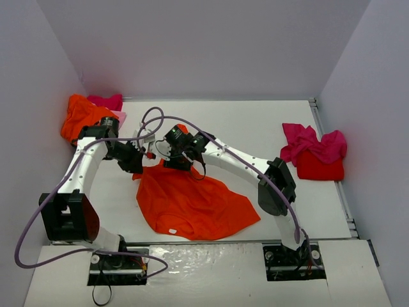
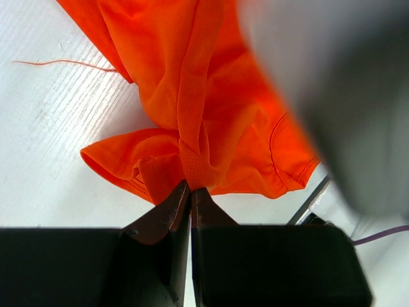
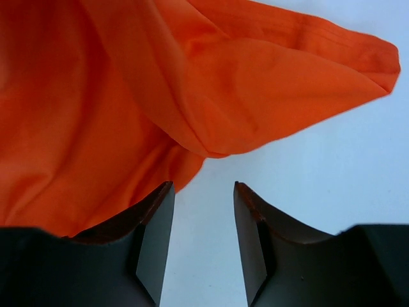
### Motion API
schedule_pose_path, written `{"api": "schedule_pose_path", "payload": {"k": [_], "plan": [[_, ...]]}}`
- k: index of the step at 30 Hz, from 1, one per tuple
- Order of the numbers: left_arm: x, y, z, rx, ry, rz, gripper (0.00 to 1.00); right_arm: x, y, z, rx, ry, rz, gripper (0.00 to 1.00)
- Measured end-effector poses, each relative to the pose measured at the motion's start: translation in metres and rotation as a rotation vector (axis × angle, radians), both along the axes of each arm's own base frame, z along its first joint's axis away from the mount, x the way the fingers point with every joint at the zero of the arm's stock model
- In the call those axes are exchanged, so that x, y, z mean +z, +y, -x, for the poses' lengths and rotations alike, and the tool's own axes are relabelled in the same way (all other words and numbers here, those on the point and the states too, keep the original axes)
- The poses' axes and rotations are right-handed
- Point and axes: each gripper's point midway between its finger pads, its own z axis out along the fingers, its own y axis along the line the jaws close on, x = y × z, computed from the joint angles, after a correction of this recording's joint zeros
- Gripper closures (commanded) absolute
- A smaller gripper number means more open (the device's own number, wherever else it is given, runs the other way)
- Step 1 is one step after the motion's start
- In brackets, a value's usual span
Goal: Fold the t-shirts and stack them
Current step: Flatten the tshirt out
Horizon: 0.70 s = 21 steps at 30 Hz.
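Observation:
An orange t-shirt (image 1: 192, 201) lies spread and rumpled on the white table in front of the arms. My left gripper (image 1: 135, 161) is shut on a bunched fold at its far left edge; the left wrist view shows the cloth (image 2: 192, 128) pinched between the closed tips (image 2: 190, 190). My right gripper (image 1: 174, 153) is open over the shirt's far edge; in the right wrist view its jaws (image 3: 203, 187) stand apart over bare table, with orange cloth (image 3: 96, 115) just beyond and to the left.
A pile of orange, magenta and pale pink shirts (image 1: 89, 114) sits at the far left corner. A magenta shirt (image 1: 313, 144) lies on a folded red one (image 1: 319, 169) at the right. White walls enclose the table.

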Motion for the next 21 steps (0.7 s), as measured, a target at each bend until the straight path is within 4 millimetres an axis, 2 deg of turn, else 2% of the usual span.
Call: {"api": "schedule_pose_path", "payload": {"k": [5, 10, 14, 18, 21], "plan": [[0.005, 0.002, -0.003, 0.026, -0.023, 0.006, 1.00, -0.013, 0.020, 0.030, 0.071, 0.063, 0.007, 0.63], [0.017, 0.003, 0.001, 0.054, -0.079, 0.013, 1.00, -0.031, 0.033, 0.043, 0.106, 0.122, 0.013, 0.65], [0.031, 0.004, 0.006, 0.067, -0.129, 0.012, 1.00, -0.040, 0.038, 0.044, 0.122, 0.141, 0.023, 0.69], [0.039, 0.007, 0.009, 0.077, -0.162, 0.007, 1.00, -0.042, 0.046, 0.039, 0.147, 0.136, 0.007, 0.82], [0.042, 0.007, 0.012, 0.078, -0.171, 0.006, 1.00, -0.041, 0.046, 0.033, 0.150, 0.125, -0.002, 0.78]]}}
